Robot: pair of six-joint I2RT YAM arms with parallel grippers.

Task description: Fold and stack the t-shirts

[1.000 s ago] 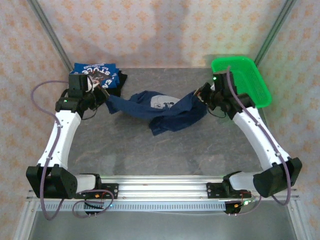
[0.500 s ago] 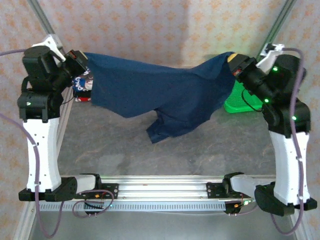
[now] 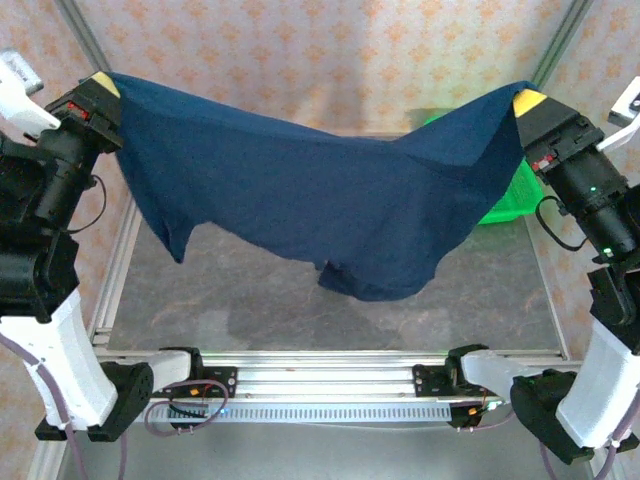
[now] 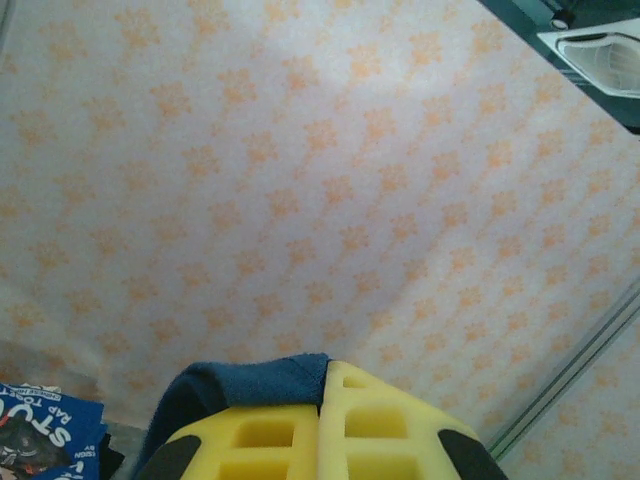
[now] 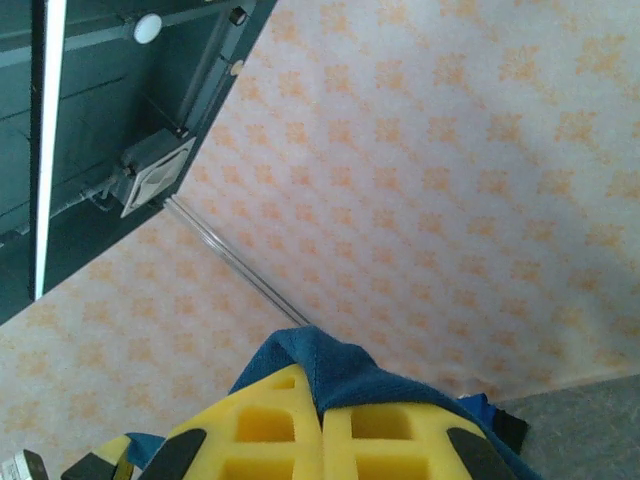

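A dark navy blue cloth t-shirt (image 3: pixel 320 210) is hanging spread in the air above the grey bench (image 3: pixel 300 315), its lower edge sagging in the middle. The left tool (image 3: pixel 103 85) and the right tool (image 3: pixel 530 100), yellow pads pinched shut on opposite top corners, are holding it stretched between them. A blue t-shirt with white lettering (image 4: pixel 35 435) is lying below the left tool, apparently already dealt with. The navy shirt is not yet folded or stacked. A green plastic mesh basket (image 3: pixel 510 195) is peeking out behind its right edge.
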